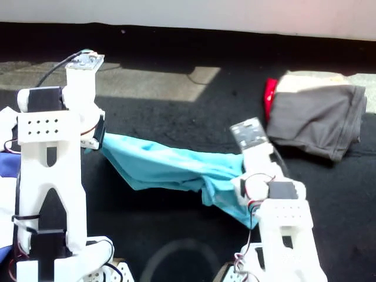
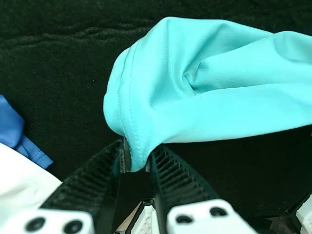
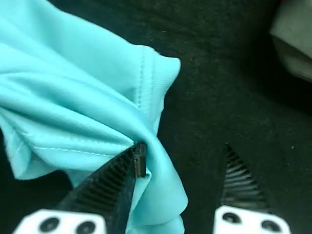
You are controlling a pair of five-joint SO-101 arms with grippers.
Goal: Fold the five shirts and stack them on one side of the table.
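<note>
**Teal shirt strung between two arms, one grip on, one off**

The teal shirt (image 1: pixel 170 167) hangs stretched across the middle of the dark tabletop (image 1: pixel 176 241), running from the left arm (image 1: pixel 50 153) to the right arm (image 1: pixel 279 205). It sags and bunches toward its right end, where a clump of fabric drops beside the right arm's wrist.

In the left wrist view, the left gripper (image 2: pixel 136 157) is clamped on the shirt (image 2: pixel 209 83). Its ribbed fingers (image 2: pixel 168 170) are pressed together on a stitched, folded edge of the cloth, and the rest of the fabric billows away from them above the tabletop.

In the right wrist view, the right gripper (image 3: pixel 184 157) stands with its jaws wide apart. The tip of one finger (image 3: pixel 138 161) touches a fold of the shirt (image 3: pixel 73 97), with cloth draped over and around it. The other finger stands clear over bare tabletop, with nothing pinched between the two.

A folded grey shirt (image 1: pixel 317 123) lies at the far right of the tabletop, well apart from the teal one. A red piece (image 1: pixel 269 97) shows just beside its left edge.

At the left edge, near the left arm, lie a blue cloth (image 2: pixel 14 131) and a white cloth (image 2: pixel 19 187), touching each other.
</note>
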